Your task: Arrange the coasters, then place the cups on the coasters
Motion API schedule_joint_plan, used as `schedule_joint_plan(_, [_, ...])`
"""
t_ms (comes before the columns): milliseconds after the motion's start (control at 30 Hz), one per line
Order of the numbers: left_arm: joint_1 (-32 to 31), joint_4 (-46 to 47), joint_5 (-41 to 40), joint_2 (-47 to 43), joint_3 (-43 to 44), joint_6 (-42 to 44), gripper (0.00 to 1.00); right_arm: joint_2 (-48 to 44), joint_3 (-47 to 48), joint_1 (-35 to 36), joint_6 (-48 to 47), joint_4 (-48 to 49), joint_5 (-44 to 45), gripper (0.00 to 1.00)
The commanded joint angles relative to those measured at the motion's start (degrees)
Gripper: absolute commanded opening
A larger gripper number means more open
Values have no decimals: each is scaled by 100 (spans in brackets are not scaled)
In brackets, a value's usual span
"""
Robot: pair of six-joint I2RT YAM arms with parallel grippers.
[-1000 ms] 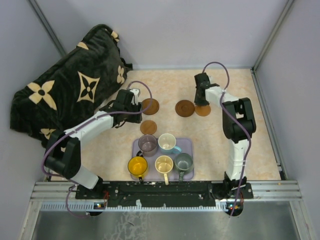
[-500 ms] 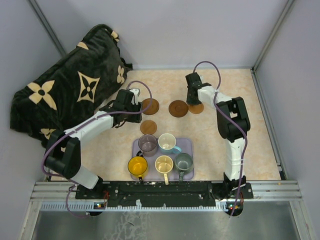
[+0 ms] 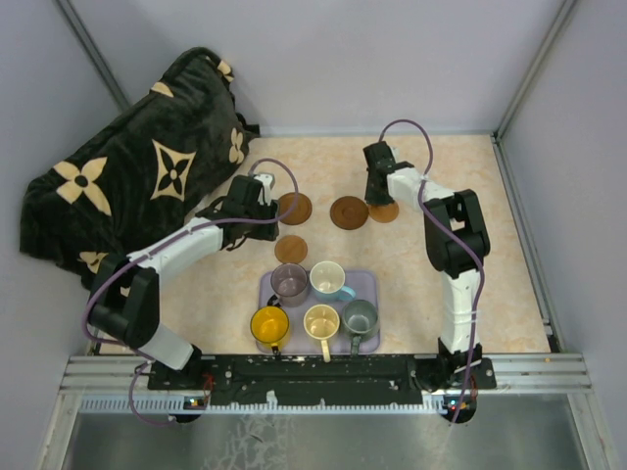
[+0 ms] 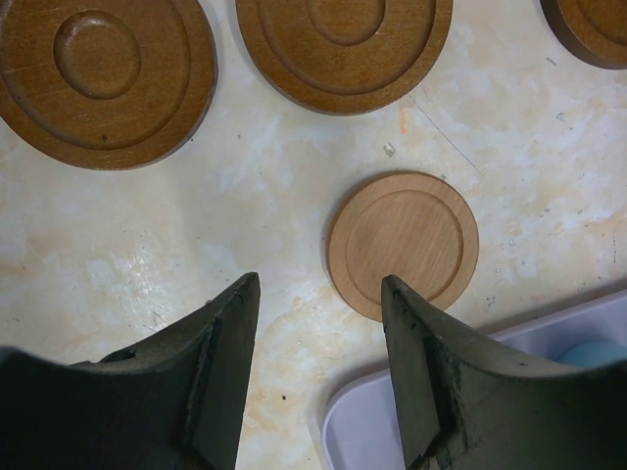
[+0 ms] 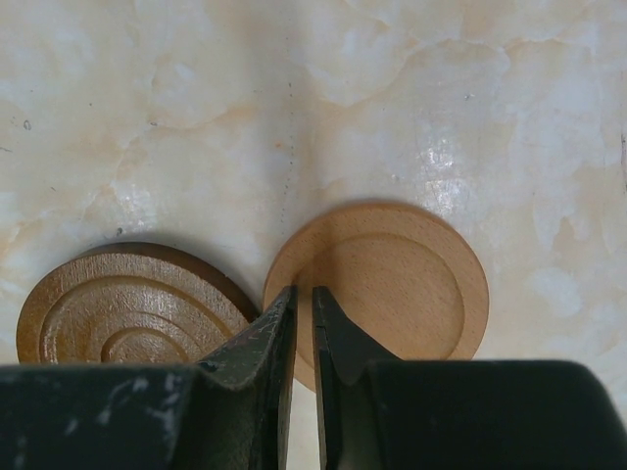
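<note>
Two dark coasters (image 3: 294, 208) (image 3: 349, 212) and a light coaster (image 3: 290, 249) lie behind the tray. A second light coaster (image 3: 386, 212) lies partly under my right gripper (image 3: 376, 196). In the right wrist view this gripper (image 5: 304, 292) is shut and empty, tips on the left rim of the light coaster (image 5: 392, 284), next to a dark one (image 5: 118, 304). My left gripper (image 3: 252, 201) hangs open and empty (image 4: 318, 279) above the table; its view shows three dark coasters (image 4: 98, 78) (image 4: 343, 39) (image 4: 588, 24) and the light one (image 4: 402, 245). Several cups (image 3: 327, 279) stand on the tray.
The lavender tray (image 3: 369, 284) sits near the arm bases, its corner in the left wrist view (image 4: 411, 431). A black cushion with cream flower patterns (image 3: 137, 166) fills the back left. Grey walls close in the table on three sides.
My right gripper has swung left, and the dark coaster and light coaster beside it have slid left with it. The left arm has stayed still.
</note>
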Motion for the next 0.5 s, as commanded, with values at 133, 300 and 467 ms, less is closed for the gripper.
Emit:
schedule_joint_plan(133, [-20, 139, 111, 46, -8, -96, 60, -427, 140, 119, -154, -261, -89, 14])
schedule_joint_plan(300, [-22, 155, 125, 5, 9, -114, 60, -760, 396, 147, -293, -472, -64, 19])
schedule_joint_plan(467, [-23, 178, 103, 4, -30, -126, 60, -1245, -121, 380, -320, -473, -8, 23])
